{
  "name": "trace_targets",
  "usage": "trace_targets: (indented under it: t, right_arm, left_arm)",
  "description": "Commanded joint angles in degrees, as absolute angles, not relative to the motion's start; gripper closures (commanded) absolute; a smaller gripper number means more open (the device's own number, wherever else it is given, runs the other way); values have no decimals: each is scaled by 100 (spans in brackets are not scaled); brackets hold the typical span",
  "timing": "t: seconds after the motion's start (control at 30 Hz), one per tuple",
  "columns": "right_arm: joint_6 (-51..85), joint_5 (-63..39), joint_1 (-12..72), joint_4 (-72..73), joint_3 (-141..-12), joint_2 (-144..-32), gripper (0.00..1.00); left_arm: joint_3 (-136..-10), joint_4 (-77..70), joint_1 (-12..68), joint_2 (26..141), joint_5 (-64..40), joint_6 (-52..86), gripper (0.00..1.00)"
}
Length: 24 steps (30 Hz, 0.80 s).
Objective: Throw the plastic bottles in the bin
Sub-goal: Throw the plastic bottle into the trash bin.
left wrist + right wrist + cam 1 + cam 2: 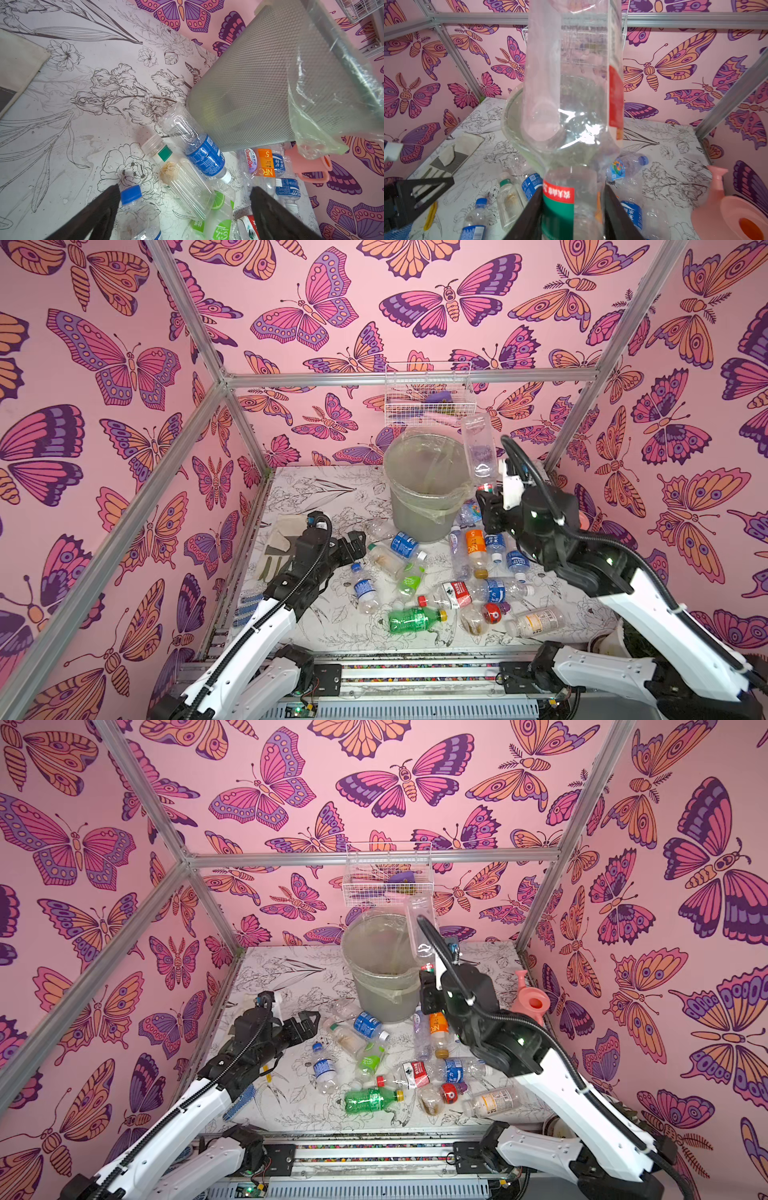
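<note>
1 bin (415, 514), grey, lined, stood upright at the rear of the table (316, 497). 1 clear bottle (478, 443), red-and-green label, was clamped neck-down in the right gripper (572, 199), raised beside the bin's rim. About 16 plastic bottles (455, 593) lay scattered before the bin. 1 left gripper (184, 188) hung above them, jaws wide, empty.

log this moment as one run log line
right gripper: shut on clear bottle, held up near rim of bin | left gripper: open, low over loose bottles on table
</note>
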<state>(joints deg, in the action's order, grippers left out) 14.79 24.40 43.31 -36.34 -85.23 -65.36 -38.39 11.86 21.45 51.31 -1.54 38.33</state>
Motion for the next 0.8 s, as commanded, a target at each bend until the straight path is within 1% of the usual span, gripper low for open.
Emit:
trace_targets:
  t: [0.0,0.13,0.37,0.53,0.57,0.6,0.67,0.7,0.73,0.77]
  right_arm:
    - [1387,1077,3853,-3631,-9048,-7062,97]
    - [1407,537,3569,-3982,-9755,-7867,97]
    - [1436,344,3397,-4249,-10291,-8601,97]
    - [1435,292,3312,-4526,-10555,-8908,93]
    - [1424,305,3312,-4526,-10556,-8920,88]
    - [1415,322,3313,-4529,-10563,-8915,76]
    - [1389,351,3313,-4566,-10596,-8911,43]
    - [1389,388,3309,-4592,-10629,-8911,32]
    - [1381,419,3311,-4620,-10649,-8900,25]
    - [1365,475,3313,-4647,-10675,-8883,13]
  left_arm:
    - [-3647,1257,2188,4994,-292,4002,0]
    - [-3556,1368,2197,4974,-317,4076,0]
    - [-3496,1463,2198,5081,-329,4206,0]
    - [-3514,1510,2197,5117,-329,4193,0]
    - [-3515,1514,2205,5115,-318,4192,0]
    - [-3516,1525,2197,5109,-309,4184,0]
    - [-3517,1578,2197,5116,-275,4184,0]
    - [-3530,1618,2197,5122,-243,4186,0]
    - [-3538,1652,2197,5116,-223,4194,0]
    - [-3543,1691,2197,5124,-205,4201,0]
